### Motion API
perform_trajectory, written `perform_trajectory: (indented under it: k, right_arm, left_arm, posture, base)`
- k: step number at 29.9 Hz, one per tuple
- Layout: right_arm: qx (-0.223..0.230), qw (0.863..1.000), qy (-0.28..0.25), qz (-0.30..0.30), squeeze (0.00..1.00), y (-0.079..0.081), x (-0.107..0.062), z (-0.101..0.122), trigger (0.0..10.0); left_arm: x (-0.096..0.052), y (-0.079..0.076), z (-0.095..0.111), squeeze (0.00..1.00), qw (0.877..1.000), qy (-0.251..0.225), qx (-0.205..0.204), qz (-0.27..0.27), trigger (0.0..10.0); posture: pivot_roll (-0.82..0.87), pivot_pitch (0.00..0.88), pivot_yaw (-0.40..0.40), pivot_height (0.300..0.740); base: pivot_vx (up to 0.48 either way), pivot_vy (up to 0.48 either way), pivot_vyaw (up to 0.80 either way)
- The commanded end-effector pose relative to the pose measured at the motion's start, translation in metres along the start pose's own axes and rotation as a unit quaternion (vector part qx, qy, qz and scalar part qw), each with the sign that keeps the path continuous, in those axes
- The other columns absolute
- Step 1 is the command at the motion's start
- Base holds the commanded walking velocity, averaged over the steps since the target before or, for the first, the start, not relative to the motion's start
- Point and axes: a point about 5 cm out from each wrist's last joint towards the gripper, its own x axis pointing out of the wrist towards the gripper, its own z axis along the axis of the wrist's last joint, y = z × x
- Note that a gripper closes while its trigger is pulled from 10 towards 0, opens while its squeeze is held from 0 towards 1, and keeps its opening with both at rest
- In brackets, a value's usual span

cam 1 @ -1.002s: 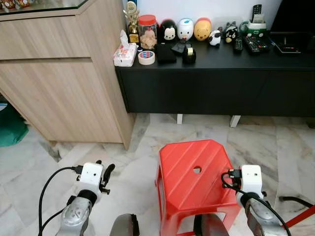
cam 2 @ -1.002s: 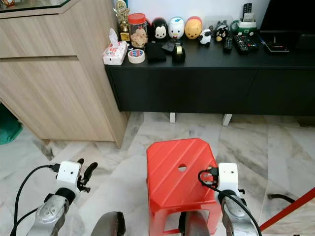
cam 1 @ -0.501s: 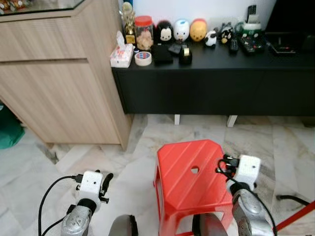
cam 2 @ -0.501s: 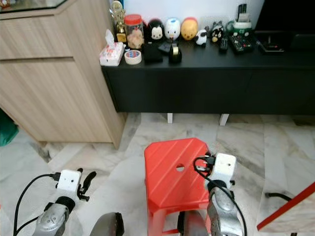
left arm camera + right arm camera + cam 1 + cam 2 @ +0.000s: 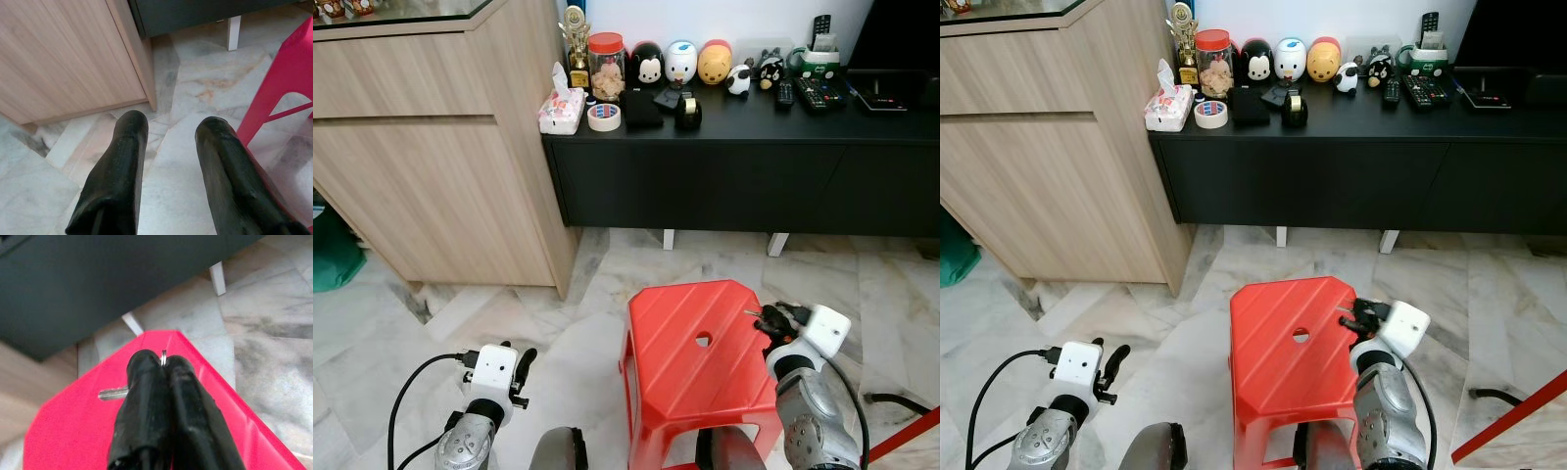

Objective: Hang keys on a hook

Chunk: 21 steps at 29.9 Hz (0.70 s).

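Observation:
My right gripper is shut on a silver key ring. A key blade sticks out sideways from between the fingers. In the head views this gripper hovers over the right edge of a red plastic stool, its fingers pointing to my left. My left gripper is open and holds nothing. It hangs low at my left above the marble floor, beside the stool.
A long black console stands ahead, carrying a jar, figurines, tape rolls and remotes. A tall wooden cabinet stands to its left. At the right, a black cable and a red bar lie on the floor.
My right wrist has turned, so its fingers now point left over the stool's edge. The left arm has sunk slightly. The camera wobbled.

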Motion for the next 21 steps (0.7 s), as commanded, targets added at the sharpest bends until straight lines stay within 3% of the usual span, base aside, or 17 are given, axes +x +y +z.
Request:
perform_trajectory:
  k: [1,2,3,4,8,21]
  right_arm:
    - [-0.186,0.982,-0.024,0.033,0.0,0.005,-0.003,0.003,10.0]
    - [-0.186,0.982,-0.024,0.033,0.0,0.005,-0.003,0.003,10.0]
    - [-0.127,0.99,-0.043,0.038,0.0,0.008,-0.005,0.005,10.0]
    - [-0.107,0.992,-0.053,0.039,0.0,0.008,-0.006,0.007,10.0]
    - [-0.102,0.991,-0.083,0.039,0.0,0.01,-0.009,0.014,10.0]
    - [-0.106,0.99,-0.091,0.037,0.0,0.013,-0.009,0.009,10.0]
  left_arm:
    - [-0.003,-0.002,-0.006,0.0,1.0,0.01,0.005,-0.005,10.0]
    - [-0.003,-0.002,-0.006,0.0,1.0,0.01,0.005,-0.005,10.0]
    - [-0.003,-0.003,-0.008,0.0,1.0,0.012,0.005,-0.006,10.0]
    - [-0.003,-0.003,-0.008,0.0,1.0,0.013,0.005,-0.006,10.0]
    - [-0.004,-0.003,-0.01,0.0,1.0,0.015,0.004,-0.006,10.0]
    - [-0.009,-0.001,-0.025,0.0,0.999,0.044,-0.003,0.005,10.0]
  posture:
    - [0.03,0.048,0.021,0.607]
    - [0.03,0.048,0.021,0.607]
    - [0.04,0.046,0.021,0.607]
    - [0.04,0.045,0.021,0.607]
    - [0.04,0.043,0.022,0.622]
    - [0.03,0.038,0.017,0.702]
  base:
    - [0.0,0.0,0.0]
    - [0.0,0.0,0.0]
    - [0.0,0.0,0.0]
    - [0.0,0.0,0.0]
    - [0.0,0.0,0.0]
    - [0.0,0.0,0.0]
